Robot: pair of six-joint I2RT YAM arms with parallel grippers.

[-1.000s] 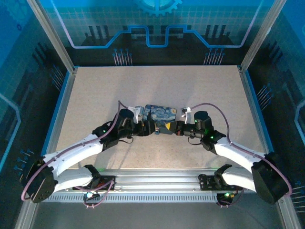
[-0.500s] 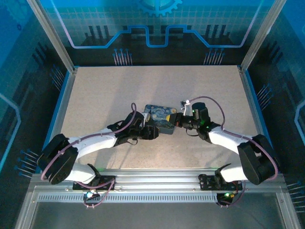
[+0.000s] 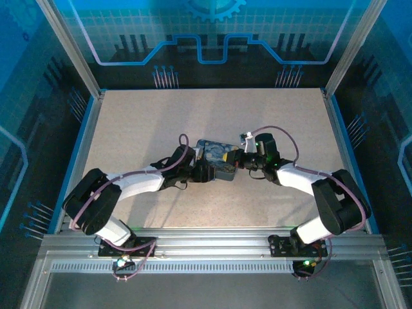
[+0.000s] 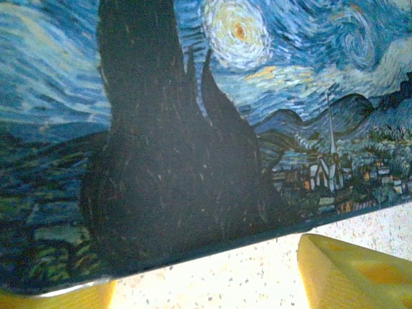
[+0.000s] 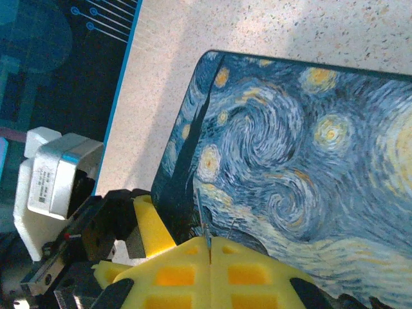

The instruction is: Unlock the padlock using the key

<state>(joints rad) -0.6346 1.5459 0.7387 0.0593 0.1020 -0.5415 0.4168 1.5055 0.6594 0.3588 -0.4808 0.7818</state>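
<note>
The jaws of the left gripper (image 3: 205,172) are spread, wider than a second ago, and its yellow pads (image 4: 344,273) are seen at either end of the lower edge of the painted tin (image 3: 219,158). The jaws of the right gripper (image 5: 209,254) are kept pressed together as before, with a thin dark sliver — the key (image 5: 203,222) — pinched at the seam and projecting toward 12 o'clock over the tin's near edge.

Since the earlier frame both arms have been stretched lower and farther in, and the right gripper has been carried a little toward 12 o'clock. The tin has hardly been shifted. Overhead, the left gripper is found at the tin's 8 o'clock and the right at its 3 o'clock, both partly over it.

The key is shown as a fine, straight, dark line, much narrower than a pad.

The tin is laid flat on a speckled beige table (image 3: 141,122) — edged in blue, railed in aluminium (image 3: 212,241) at 6 o'clock, and enclosed by blue circuit-patterned panels (image 3: 212,32).
</note>
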